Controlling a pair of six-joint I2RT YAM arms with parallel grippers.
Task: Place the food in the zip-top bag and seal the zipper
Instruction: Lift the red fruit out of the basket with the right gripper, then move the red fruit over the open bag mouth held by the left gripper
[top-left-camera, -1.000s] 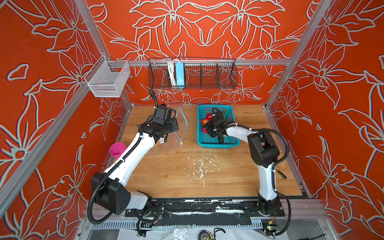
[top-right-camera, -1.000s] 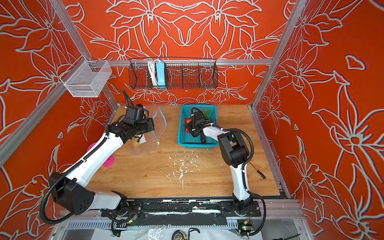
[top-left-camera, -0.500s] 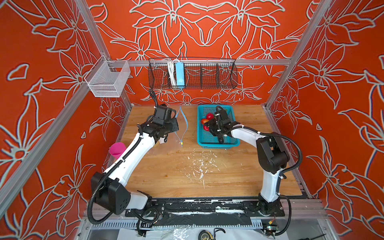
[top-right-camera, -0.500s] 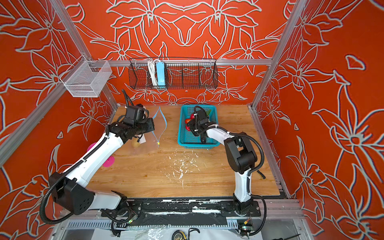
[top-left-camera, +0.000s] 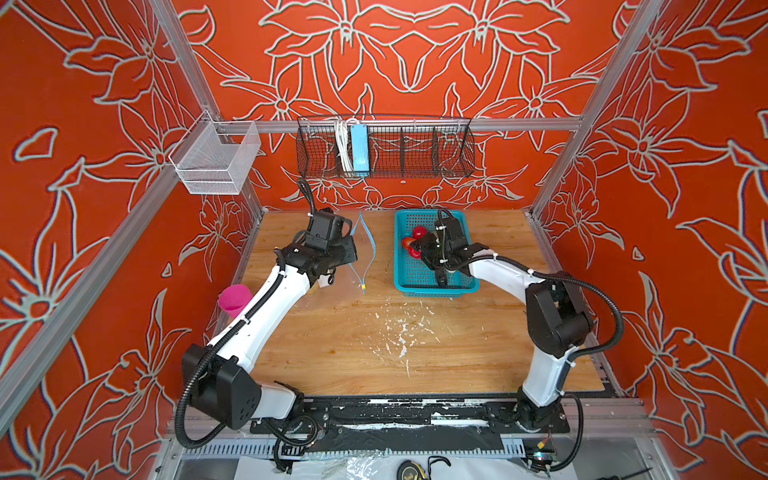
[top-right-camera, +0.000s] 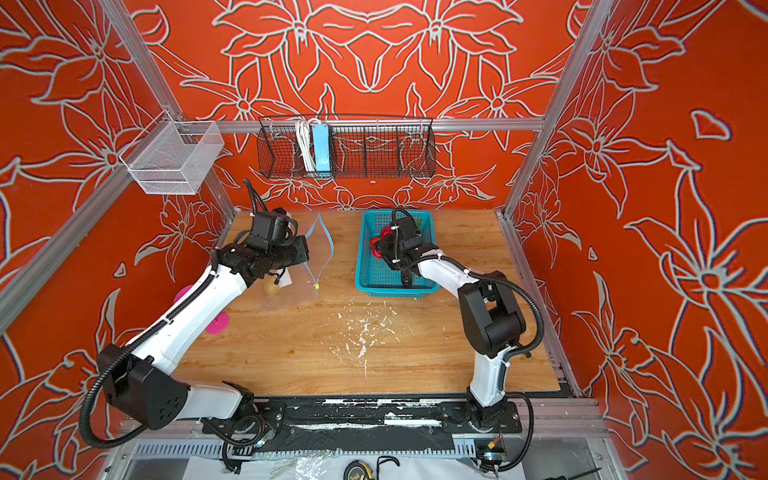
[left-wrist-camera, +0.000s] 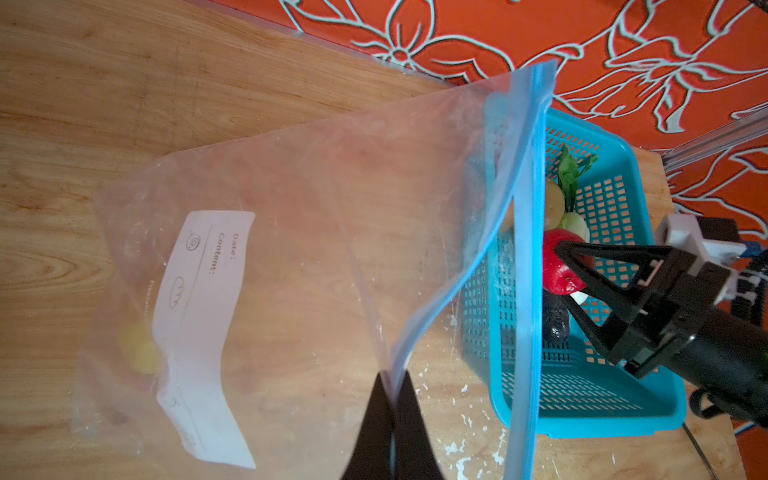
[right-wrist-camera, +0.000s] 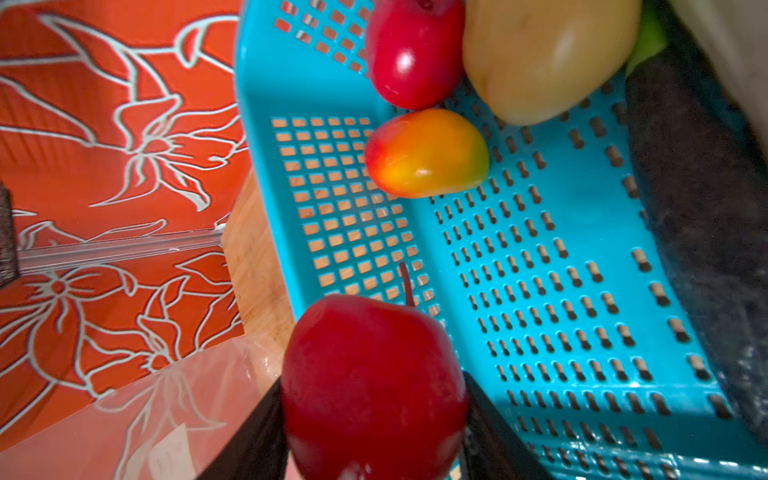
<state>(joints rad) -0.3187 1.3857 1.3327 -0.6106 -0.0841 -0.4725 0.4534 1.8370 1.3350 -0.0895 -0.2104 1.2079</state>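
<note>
My left gripper (left-wrist-camera: 392, 380) is shut on one lip of the clear zip-top bag (left-wrist-camera: 291, 249), lifting it so the mouth gapes toward the basket. The blue zipper (left-wrist-camera: 528, 208) forms an open loop (top-left-camera: 371, 243) with its yellowish slider (top-left-camera: 363, 286) at the near end. A tan potato (top-right-camera: 271, 287) lies inside the bag. My right gripper (right-wrist-camera: 371, 382) is shut on a red apple (right-wrist-camera: 370, 332), just above the teal basket (right-wrist-camera: 266, 124). In the basket lie a red-yellow fruit (right-wrist-camera: 428, 153), another red apple (right-wrist-camera: 411, 54), a potato (right-wrist-camera: 544, 54), a dark eggplant (right-wrist-camera: 698, 187) and radish leaves (left-wrist-camera: 571, 170).
A pink cup (top-left-camera: 235, 299) stands at the table's left edge beside my left arm. A black wire rack (top-left-camera: 386, 145) and a white mesh bin (top-left-camera: 216, 160) hang on the walls. White flecks (top-left-camera: 399, 332) are scattered on the wooden table.
My right arm's elbow has swung out to the right while its gripper stayed over the basket. The left arm and the bag have not moved.
</note>
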